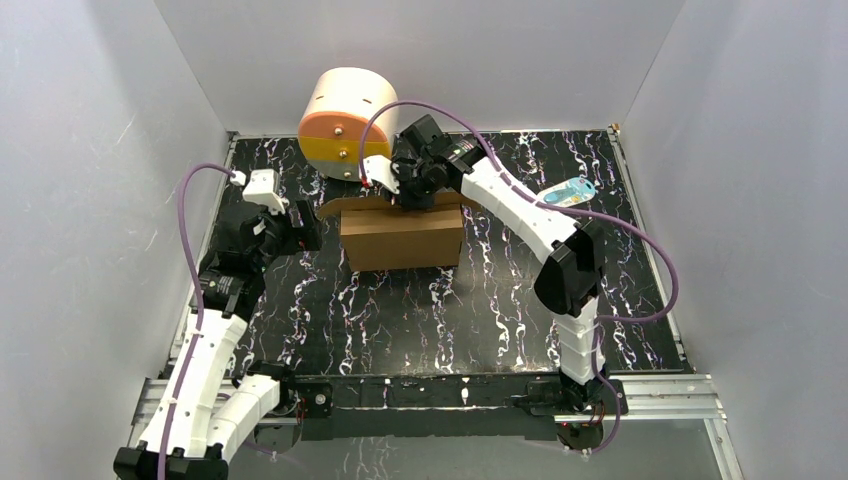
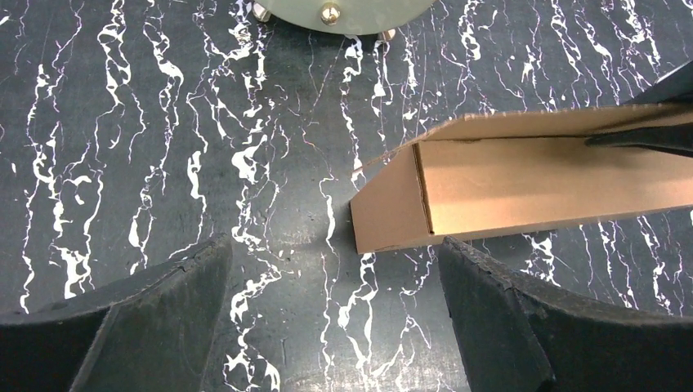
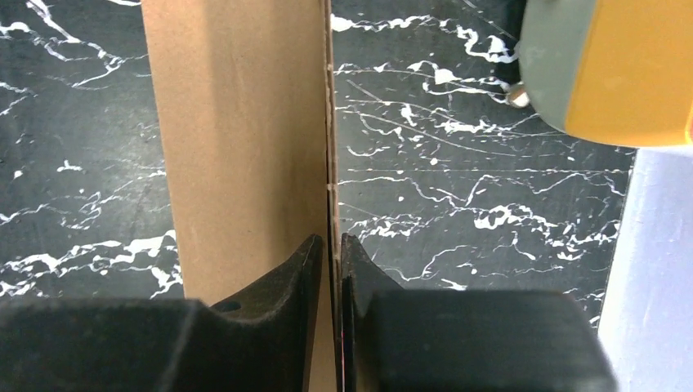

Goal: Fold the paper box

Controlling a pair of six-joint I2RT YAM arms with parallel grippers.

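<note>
The paper box [image 1: 402, 240] is a brown cardboard box standing on the black marbled table, with a flap raised along its far top edge. My right gripper [image 1: 408, 195] reaches down onto that far edge. In the right wrist view its fingers [image 3: 331, 245] straddle the thin upright cardboard wall [image 3: 245, 139], slightly parted, with a narrow gap beside the left finger. My left gripper [image 1: 295, 228] hovers left of the box, wide open and holding nothing. In the left wrist view the box's end [image 2: 392, 212] lies just beyond the open fingers [image 2: 335, 253].
A round cream drum [image 1: 345, 120] with orange and yellow drawers stands right behind the box, and its base shows in the wrist views [image 2: 351, 12] [image 3: 621, 65]. A small blue and white item [image 1: 570, 192] lies at the right. White walls enclose the table.
</note>
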